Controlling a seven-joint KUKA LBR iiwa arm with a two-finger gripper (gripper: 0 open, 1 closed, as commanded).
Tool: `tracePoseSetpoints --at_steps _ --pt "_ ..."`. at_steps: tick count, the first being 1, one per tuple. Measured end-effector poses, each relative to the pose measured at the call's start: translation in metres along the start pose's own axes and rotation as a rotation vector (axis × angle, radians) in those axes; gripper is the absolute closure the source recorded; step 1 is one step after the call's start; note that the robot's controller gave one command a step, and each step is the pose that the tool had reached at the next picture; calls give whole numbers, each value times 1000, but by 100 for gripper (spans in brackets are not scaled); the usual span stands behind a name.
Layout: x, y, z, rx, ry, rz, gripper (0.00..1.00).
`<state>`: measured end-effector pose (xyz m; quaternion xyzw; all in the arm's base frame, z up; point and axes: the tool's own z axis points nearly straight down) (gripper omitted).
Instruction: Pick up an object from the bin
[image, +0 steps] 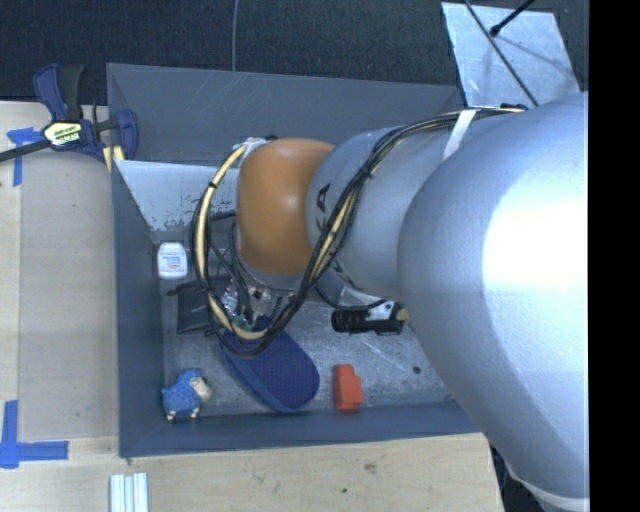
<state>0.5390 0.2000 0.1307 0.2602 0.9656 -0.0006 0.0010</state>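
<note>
My gripper (244, 300) is low in the middle-left of the bin, mostly hidden under the arm's wrist. Right below it lies a dark blue oval pad (277, 374), whose upper end reaches under the gripper. A flat black thing (190, 311) lies just left of the gripper, against the left wall. Above that stands a small white container with a label (172, 261).
A small blue toy figure (185, 395) sits in the front left corner. An orange-red block (346, 388) lies by the front wall. A black pen-like thing with a yellow band (370, 318) lies to the right, half under the arm, which covers the bin's right side.
</note>
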Motion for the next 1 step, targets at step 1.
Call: tracePoseSetpoints --at_steps 1 --pt "-6 23 -132 -9 -5 13 100"
